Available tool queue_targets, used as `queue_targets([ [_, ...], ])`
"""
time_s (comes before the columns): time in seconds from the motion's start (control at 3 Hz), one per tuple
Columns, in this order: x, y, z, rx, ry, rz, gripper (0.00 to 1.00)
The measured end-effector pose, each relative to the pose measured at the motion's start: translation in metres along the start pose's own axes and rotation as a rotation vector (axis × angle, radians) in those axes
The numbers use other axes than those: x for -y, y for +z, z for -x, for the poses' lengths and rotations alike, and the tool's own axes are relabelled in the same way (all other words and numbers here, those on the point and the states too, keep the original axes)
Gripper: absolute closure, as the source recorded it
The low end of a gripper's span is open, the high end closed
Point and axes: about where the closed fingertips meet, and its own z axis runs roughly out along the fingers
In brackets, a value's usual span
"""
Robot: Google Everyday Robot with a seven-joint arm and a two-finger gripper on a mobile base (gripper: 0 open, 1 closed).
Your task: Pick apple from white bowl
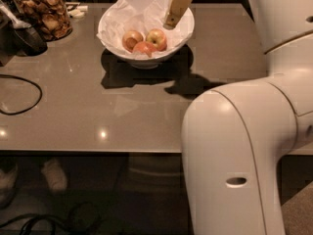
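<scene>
The white bowl (110, 35) stands at the back middle of the grey table, lined with crumpled white paper. Three small apples lie in it. The reddest apple (145, 48) is at the front. Two paler yellow-and-red apples lie behind it, one on the left (131, 38) and one on the right (156, 37). My gripper (171, 22) hangs down over the bowl's right inner side. It is above and to the right of the apples and touches none of them.
A glass jar of brown snacks (46, 11) stands at the back left, with a dark scoop (27, 35) beside it. A black cable (19, 94) loops on the left of the table. My white arm (244, 146) fills the right foreground.
</scene>
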Motion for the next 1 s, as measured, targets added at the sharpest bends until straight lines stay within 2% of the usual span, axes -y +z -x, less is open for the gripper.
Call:
queue_targets([
  [1.0, 0.000, 0.034, 0.019, -0.005, -0.046, 0.047, 0.29],
])
